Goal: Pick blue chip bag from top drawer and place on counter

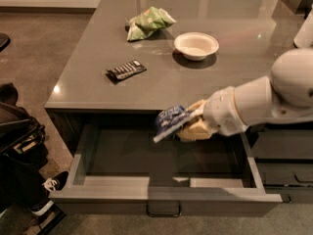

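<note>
The blue chip bag (168, 121) is crumpled dark blue with white markings and hangs in the air above the open top drawer (166, 196), about level with the counter's front edge. My gripper (190, 125) is shut on the bag's right side, with its pale fingers (195, 130) around it. My white arm comes in from the right. The drawer is pulled fully out, and its dark floor shows under the bag. The glossy dark-grey counter (98, 82) stretches behind.
On the counter lie a green chip bag (148, 22), a white bowl (195, 45) and a black candy bar (126, 70). A white object (305, 31) stands at the right edge. Narrower drawers (286, 163) stack at the right. A person in dark clothes is at the left.
</note>
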`<state>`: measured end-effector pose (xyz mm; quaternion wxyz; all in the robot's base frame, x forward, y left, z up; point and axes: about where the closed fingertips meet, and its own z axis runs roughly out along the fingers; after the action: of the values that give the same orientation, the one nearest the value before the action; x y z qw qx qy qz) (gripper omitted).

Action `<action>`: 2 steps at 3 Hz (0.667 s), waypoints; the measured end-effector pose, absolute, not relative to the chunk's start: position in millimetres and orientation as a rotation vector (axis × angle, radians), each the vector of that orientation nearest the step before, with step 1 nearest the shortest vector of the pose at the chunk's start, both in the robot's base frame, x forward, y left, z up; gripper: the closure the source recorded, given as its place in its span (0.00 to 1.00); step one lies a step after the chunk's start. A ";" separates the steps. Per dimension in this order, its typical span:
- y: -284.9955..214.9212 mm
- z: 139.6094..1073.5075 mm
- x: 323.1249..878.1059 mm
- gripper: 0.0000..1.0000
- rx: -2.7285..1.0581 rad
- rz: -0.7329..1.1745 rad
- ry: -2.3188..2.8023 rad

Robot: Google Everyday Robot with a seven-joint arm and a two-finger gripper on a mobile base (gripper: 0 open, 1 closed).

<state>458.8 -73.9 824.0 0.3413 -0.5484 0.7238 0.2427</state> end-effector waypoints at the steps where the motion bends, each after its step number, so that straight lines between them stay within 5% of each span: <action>1: -71.9 872.9 490.0 1.00 -1.508 0.535 1.824; 2: -65.9 921.0 536.3 1.00 -1.570 0.420 1.740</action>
<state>536.3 -65.9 921.0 0.3711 -0.6123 0.6786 0.1638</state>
